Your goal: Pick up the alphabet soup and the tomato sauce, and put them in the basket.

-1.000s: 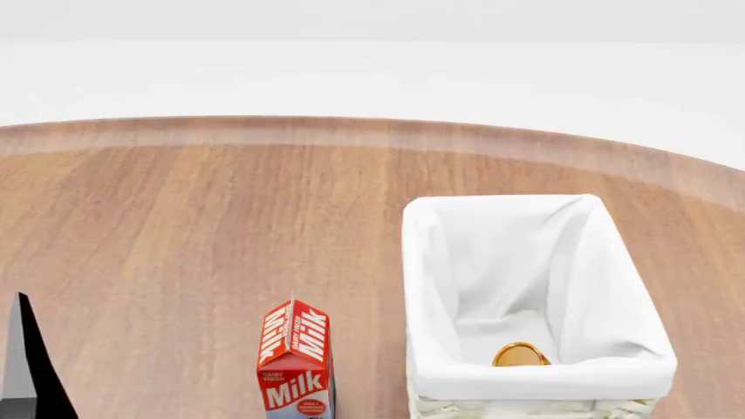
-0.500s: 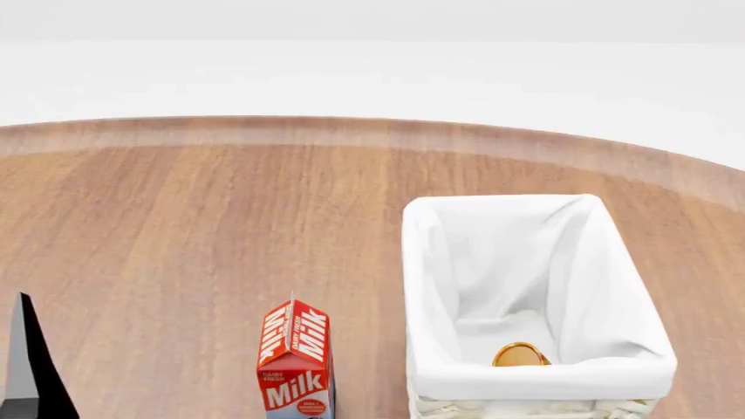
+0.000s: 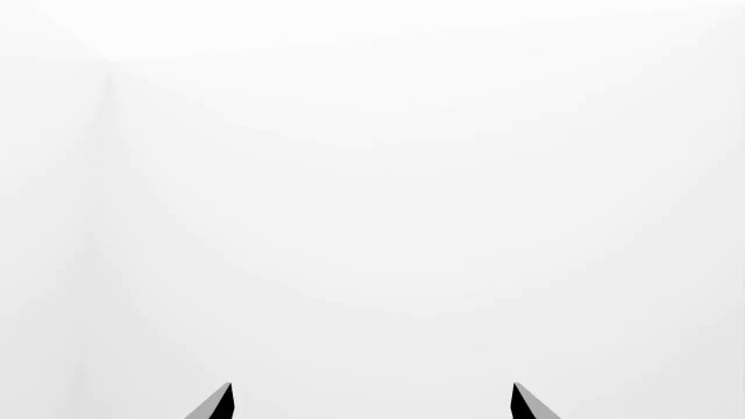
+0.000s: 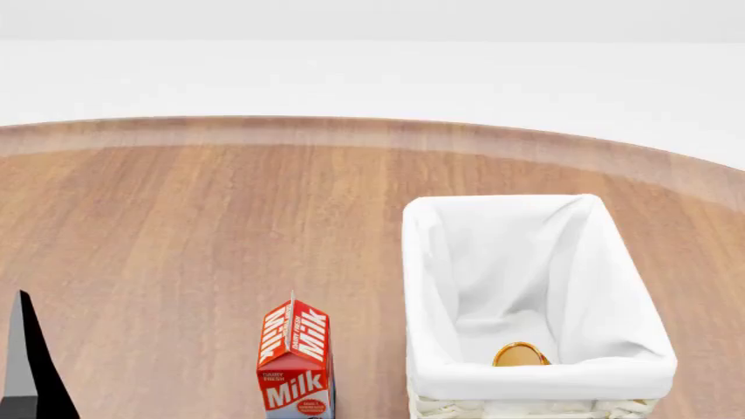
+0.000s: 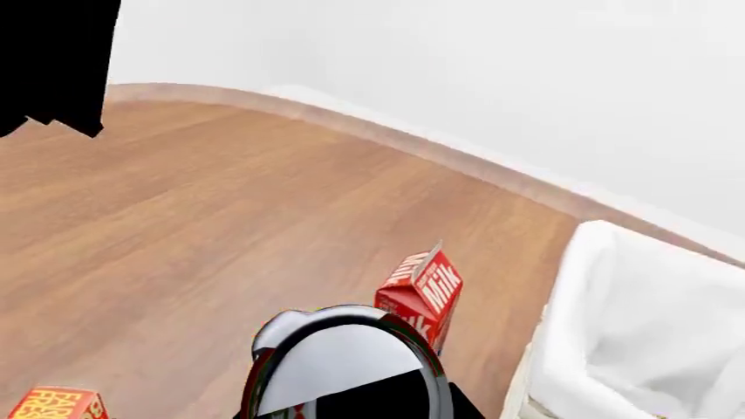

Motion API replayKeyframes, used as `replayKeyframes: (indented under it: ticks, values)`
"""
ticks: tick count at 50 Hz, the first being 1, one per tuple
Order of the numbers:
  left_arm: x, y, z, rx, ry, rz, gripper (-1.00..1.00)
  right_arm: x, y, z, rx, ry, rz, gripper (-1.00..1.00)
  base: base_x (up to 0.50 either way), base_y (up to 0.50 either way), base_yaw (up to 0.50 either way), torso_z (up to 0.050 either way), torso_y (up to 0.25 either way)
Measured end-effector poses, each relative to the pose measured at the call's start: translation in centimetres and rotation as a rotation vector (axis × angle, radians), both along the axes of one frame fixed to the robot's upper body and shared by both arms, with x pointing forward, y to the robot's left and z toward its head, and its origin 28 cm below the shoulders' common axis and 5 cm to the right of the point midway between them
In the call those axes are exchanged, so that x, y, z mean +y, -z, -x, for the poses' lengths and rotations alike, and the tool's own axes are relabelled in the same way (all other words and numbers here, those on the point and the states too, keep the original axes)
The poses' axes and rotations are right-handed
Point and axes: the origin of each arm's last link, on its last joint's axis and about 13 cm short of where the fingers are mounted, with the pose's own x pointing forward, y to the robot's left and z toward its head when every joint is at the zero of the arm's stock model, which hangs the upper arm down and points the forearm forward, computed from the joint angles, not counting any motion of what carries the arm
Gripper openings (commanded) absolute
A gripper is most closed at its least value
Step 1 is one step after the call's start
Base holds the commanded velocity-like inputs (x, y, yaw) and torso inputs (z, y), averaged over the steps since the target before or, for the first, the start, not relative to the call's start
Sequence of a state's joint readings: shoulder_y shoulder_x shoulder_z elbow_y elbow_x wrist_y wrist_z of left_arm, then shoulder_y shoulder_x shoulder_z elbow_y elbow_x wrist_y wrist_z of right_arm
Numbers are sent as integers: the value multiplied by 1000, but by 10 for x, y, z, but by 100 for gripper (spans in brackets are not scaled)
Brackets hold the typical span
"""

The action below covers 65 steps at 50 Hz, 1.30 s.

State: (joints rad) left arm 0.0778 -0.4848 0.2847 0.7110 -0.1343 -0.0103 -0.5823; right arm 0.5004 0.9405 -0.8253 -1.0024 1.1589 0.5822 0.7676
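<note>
The cream-white basket (image 4: 529,384) with its white liner stands at the front right of the wooden table. Inside it, near the front wall, shows the golden base of the alphabet soup (image 4: 521,354); the rest of that can is hidden. In the right wrist view my right gripper (image 5: 349,397) is shut on the tomato sauce (image 5: 338,358), seen end-on by its pale lid with red at its rim, held above the table left of the basket (image 5: 652,332). My left gripper (image 3: 372,394) is open and empty, facing a white wall; one of its fingers (image 4: 30,367) shows at the head view's lower left.
A red and white milk carton (image 4: 295,358) stands just left of the basket, also in the right wrist view (image 5: 421,292). An orange-red box (image 5: 52,404) shows at that view's edge. A black part of the left arm (image 5: 58,61) is there too. The table's curved far edge (image 4: 372,131) borders white floor.
</note>
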Motion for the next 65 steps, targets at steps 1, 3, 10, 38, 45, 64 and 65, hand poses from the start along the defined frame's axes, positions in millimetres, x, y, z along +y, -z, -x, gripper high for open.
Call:
replayKeyframes:
  ticks: [1, 3, 10, 38, 45, 64, 65]
  values:
    - [0, 0, 0, 0, 0, 0, 100, 0, -4, -1, -9, -2, -2, -100, 0, 0, 0, 0, 0]
    - [0, 0, 0, -1, 0, 0, 100, 1, -9, -2, -28, -1, -7, -100, 0, 0, 0, 0, 0]
    - [0, 0, 0, -1, 1, 0, 100, 0, -39, -10, -102, 15, -29, -100, 0, 0, 0, 0, 0]
    - [-1, 2, -1, 5, 4, -1, 100, -20, -112, -71, -260, 216, -87, -100, 0, 0, 0, 0, 0]
    - [-1, 2, -2, 6, 5, -1, 100, -23, -119, -96, -260, 270, -96, -100, 0, 0, 0, 0, 0]
    - [-1, 0, -1, 4, 7, -3, 100, -22, -118, -170, -198, 403, -92, -100, 0, 0, 0, 0, 1]
    - [-1, 0, -1, 4, 7, -3, 100, -22, -117, -174, -194, 410, -87, -100, 0, 0, 0, 0, 0]
